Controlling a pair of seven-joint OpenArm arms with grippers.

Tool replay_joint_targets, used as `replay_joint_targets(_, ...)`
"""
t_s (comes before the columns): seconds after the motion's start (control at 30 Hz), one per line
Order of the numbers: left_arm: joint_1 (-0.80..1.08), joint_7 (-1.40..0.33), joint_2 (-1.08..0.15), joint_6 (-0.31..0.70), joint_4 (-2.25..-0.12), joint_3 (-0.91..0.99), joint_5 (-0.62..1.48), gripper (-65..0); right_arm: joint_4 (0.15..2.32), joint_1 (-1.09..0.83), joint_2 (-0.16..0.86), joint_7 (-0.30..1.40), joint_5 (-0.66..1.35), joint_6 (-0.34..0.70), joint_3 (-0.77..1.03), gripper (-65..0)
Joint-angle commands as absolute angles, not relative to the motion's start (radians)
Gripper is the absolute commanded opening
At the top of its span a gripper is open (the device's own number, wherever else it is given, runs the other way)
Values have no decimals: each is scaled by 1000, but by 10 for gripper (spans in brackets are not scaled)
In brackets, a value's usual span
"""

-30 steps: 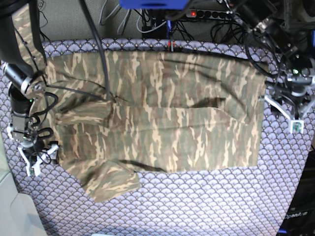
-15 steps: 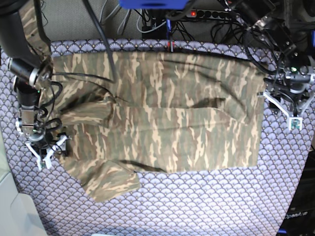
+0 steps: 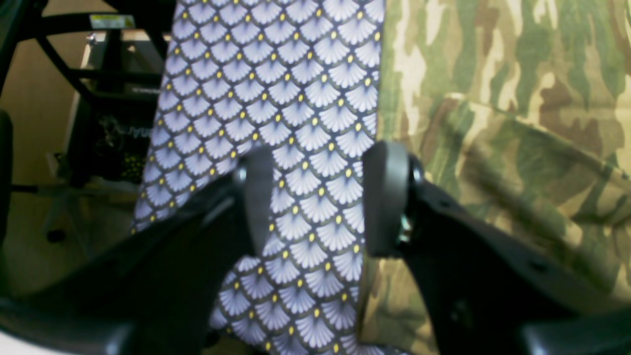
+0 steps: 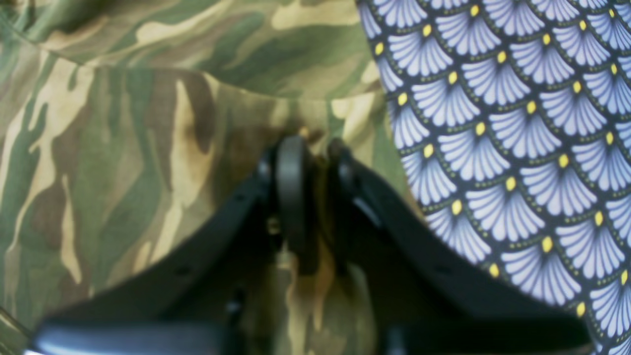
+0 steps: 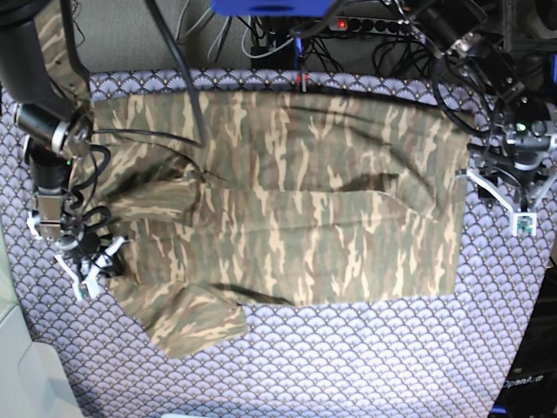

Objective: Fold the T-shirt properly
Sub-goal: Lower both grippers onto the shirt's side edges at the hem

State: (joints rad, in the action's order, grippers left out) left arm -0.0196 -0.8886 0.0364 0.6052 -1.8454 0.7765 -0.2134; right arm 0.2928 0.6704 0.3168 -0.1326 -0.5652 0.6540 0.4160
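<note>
Right gripper pinching soft camouflage shirt edge, having shifted inward; left gripper hovering released over scale-patterned cloth beside hem.

My right gripper moved in from the tabletop's left edge, fingers now pinched on the T-shirt hem; left gripper barely shifted.

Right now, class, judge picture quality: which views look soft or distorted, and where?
Left wrist: the left tool is blurred close up; the tablecloth is sharper. Right wrist: the right tool and nearby T-shirt are soft. Base: the picture bows towards its edges, wide-angle style, dim at the corners.
</note>
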Motion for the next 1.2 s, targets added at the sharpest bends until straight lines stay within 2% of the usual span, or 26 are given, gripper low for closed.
replay_joint_targets(0.0,-54,-872,30,599,-1854,774,-208,-360,302,691,332,-114,-581,664,417,-634)
replay_joint_targets(0.17,-101,-874,30,598,-1814,774,-214,-338,440,648,329,-114,-575,664,424,-650)
replay_joint_targets(0.3,-117,-875,30,598,-1799,774,-209,-221,564,604,311,-114,-573,664,484,-650)
replay_joint_targets(0.4,-117,-874,31,601,-1801,774,-208,-168,573,608,309,-114,-573,687,518,-650)
replay_joint_targets(0.57,-117,-877,31,607,-1807,774,-208,-164,573,613,309,-104,-575,698,521,-650)
replay_joint_targets(0.67,-114,-877,31,607,-1807,774,-208,-164,573,644,309,-54,-575,698,521,-596)
replay_joint_targets(0.93,-76,-877,73,608,-1847,774,-206,-160,567,696,329,10,-575,698,521,-358)
replay_joint_targets(1.03,-65,-877,102,610,-1886,773,-206,-160,469,737,355,10,-576,698,519,-331)
replay_joint_targets(1.17,-50,-877,125,610,-1910,773,-206,-160,263,822,420,2,-575,698,521,-330)
